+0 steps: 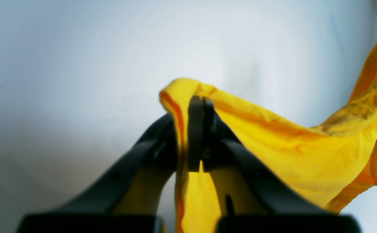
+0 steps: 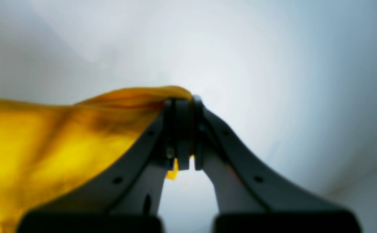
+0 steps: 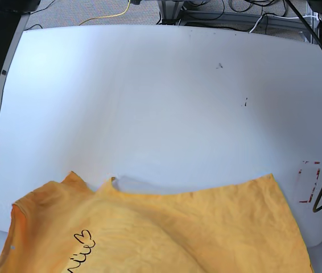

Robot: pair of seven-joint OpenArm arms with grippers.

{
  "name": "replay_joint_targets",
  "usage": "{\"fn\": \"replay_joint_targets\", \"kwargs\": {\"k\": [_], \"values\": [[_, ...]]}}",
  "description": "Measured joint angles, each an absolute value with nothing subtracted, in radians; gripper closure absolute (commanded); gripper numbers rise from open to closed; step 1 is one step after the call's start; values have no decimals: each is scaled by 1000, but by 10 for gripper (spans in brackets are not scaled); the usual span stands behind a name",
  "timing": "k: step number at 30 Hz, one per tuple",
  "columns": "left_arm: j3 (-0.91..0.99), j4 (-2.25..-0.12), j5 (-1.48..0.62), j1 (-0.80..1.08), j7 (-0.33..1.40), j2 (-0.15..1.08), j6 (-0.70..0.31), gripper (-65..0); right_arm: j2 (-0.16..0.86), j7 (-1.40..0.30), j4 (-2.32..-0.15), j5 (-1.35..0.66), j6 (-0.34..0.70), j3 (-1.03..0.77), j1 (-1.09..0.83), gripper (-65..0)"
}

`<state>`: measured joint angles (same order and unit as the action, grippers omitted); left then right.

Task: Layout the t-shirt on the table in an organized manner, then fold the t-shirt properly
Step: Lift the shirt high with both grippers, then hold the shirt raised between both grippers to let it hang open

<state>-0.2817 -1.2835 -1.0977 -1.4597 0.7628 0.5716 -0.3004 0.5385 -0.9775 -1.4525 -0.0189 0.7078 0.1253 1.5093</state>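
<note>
left gripper (image 1: 200,106) clamped — right gripper (image 2: 184,108) clamped

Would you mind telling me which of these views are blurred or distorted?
Left wrist: the orange-yellow cotton t-shirt and black left gripper look soft, the white tabletop a featureless haze. Right wrist: blurrier still, with dark corners. Base: sharp, though the table's far edge bows.

Orange-yellow t-shirt (image 3: 166,227) with black line print, white table (image 3: 149,102), seemingly black hands
</note>
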Motion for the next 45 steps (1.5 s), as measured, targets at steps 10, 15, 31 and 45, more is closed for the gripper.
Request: {"fn": "replay_joint_targets", "kwargs": {"k": [10,15,31,45], "values": [[-281,-1326,-1098,-1384,759,574,-300,0,540,-1015,-1532,-12,708,124,1384,0],[-281,-1332,-1097,-1369,764,574,-300,0,538,-1015,-1572,-15,711,125,1371,0],[-280,-1331,-1097,-1498,762,576,-300,0,559,-1015,-1519,-10,708,126,1523,0],[-284,-1239,-1093,-1523,768,547,-296,0,544,-1010,-1393,-15,709,205,1520,0]]}}
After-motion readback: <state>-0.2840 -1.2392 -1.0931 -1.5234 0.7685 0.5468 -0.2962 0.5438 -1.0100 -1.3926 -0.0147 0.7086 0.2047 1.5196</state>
